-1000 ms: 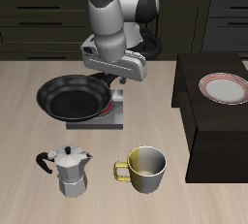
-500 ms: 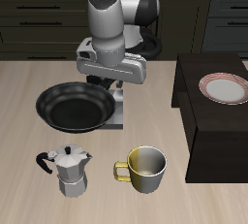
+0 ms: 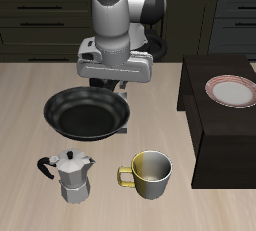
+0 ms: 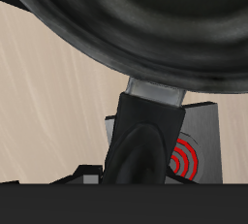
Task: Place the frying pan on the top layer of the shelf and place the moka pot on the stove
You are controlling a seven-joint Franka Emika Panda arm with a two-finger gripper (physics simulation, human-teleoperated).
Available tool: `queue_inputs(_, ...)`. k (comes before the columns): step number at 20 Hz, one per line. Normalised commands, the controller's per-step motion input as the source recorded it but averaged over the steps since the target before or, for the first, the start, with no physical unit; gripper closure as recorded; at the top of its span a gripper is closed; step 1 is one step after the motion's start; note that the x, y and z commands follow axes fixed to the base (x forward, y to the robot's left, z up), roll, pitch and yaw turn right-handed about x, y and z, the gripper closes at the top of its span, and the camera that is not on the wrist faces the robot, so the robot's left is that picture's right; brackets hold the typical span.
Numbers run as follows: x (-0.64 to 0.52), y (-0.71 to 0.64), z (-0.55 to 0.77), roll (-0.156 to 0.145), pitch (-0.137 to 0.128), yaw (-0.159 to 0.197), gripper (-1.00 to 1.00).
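Observation:
The black frying pan (image 3: 88,113) hangs in the air above the stove, held by its handle (image 4: 143,143). My gripper (image 3: 117,82) is shut on that handle at the pan's back rim. The pan's round inside (image 4: 145,15) fills much of the wrist view. Under it, the grey stove (image 4: 199,136) shows part of its red spiral; in the exterior view only a sliver of the stove (image 3: 125,128) shows past the pan. The silver moka pot (image 3: 72,176) stands upright near the table's front edge. The dark shelf (image 3: 212,130) stands at the table's side.
A white plate with a red rim (image 3: 232,91) lies on the shelf's flat top. A yellow-grey mug (image 3: 150,173) stands beside the moka pot, between it and the shelf. Dark cabinets run behind the table.
The gripper has kept the frying pan above the stove. The pan has drifted toward the table's front edge and now covers most of the stove.

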Motion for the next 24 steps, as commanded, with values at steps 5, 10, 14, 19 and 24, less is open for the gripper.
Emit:
queue_inputs(5,0.09,-0.04,0.01,-0.002,0.0,0.164,1.0)
queue_inputs(10,0.01,-0.01,0.02,-0.02,-0.014,0.138,1.0)
queue_inputs(14,-0.04,-0.05,-0.04,-0.016,0.018,0.074,1.0)
queue_inputs(19,-0.22,-0.1,-0.03,-0.057,-0.007,0.072,1.0)
queue_inputs(24,-0.33,0.08,0.03,-0.017,-0.018,0.076,1.0)
